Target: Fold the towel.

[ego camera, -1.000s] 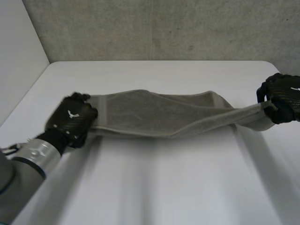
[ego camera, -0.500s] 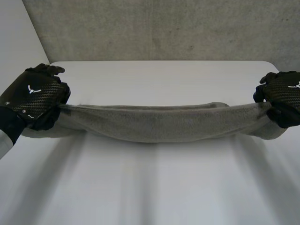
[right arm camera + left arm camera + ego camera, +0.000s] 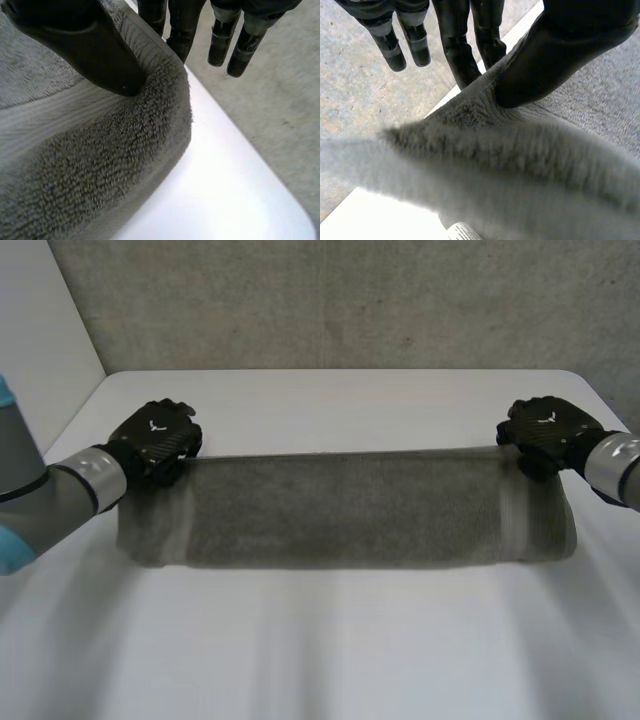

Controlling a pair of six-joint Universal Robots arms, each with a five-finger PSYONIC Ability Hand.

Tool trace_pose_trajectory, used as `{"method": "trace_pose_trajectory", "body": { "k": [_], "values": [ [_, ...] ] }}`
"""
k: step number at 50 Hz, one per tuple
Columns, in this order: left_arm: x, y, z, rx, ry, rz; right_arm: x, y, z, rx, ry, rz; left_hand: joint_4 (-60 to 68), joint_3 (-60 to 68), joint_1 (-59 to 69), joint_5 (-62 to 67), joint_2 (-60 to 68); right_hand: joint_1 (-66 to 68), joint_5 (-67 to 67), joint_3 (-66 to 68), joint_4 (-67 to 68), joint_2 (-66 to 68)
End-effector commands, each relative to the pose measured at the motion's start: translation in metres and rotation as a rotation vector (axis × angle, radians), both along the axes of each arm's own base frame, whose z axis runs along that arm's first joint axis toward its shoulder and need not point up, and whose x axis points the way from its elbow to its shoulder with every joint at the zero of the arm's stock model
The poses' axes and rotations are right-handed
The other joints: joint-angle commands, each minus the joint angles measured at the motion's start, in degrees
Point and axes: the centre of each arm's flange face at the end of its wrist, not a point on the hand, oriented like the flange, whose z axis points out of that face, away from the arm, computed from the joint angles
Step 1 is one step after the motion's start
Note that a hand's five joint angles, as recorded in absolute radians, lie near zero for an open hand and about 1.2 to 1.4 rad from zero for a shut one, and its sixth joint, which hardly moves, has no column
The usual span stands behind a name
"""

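**Towel stretched between both hands, mid-table**

Standing here watching: the grey towel (image 3: 350, 505) is pulled out wide across the middle of the white table (image 3: 350, 650), with its long side running left to right. Its top edge is a straight, tight line from one hand to the other. The rest drapes down from that edge toward the near side. I can't tell if the bottom edge touches the tabletop or sits just off it.

The left hand (image 3: 155, 440) has the towel's top left corner. From its wrist view, the thumb (image 3: 545, 60) is pressed onto the cloth with a couple of fingers (image 3: 462, 55) on the other side of it, so it's a pinch. Its other fingers hang straight and free, off the cloth.

The right hand (image 3: 545, 432) mirrors that at the top right corner. Its thumb is on the thick terry edge with fingers tucked behind it, pinching, and the remaining fingers are straight and hold nothing.

The two hands are well apart, roughly level with each other in front of the far concrete wall (image 3: 350, 300).
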Motion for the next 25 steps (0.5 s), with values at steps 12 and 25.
{"method": "trace_pose_trajectory", "body": {
  "k": [12, 25],
  "values": [
    [-0.012, -0.047, -0.036, -0.160, 0.011, 0.051, 0.022, -0.050, -0.049, -0.145, -0.038, -0.026, -3.4, -3.0, 6.3, 3.5, 2.8, 3.7, 3.2, -2.5, -4.4, 3.4],
    [-0.012, -0.053, -0.047, -0.194, 0.007, 0.057, 0.033, -0.055, -0.067, -0.142, -0.026, -0.022, -3.4, -3.0, -27.3, -30.2, -30.8, 3.7, 3.2, -2.5, -4.4, 3.4]
  ]
}}
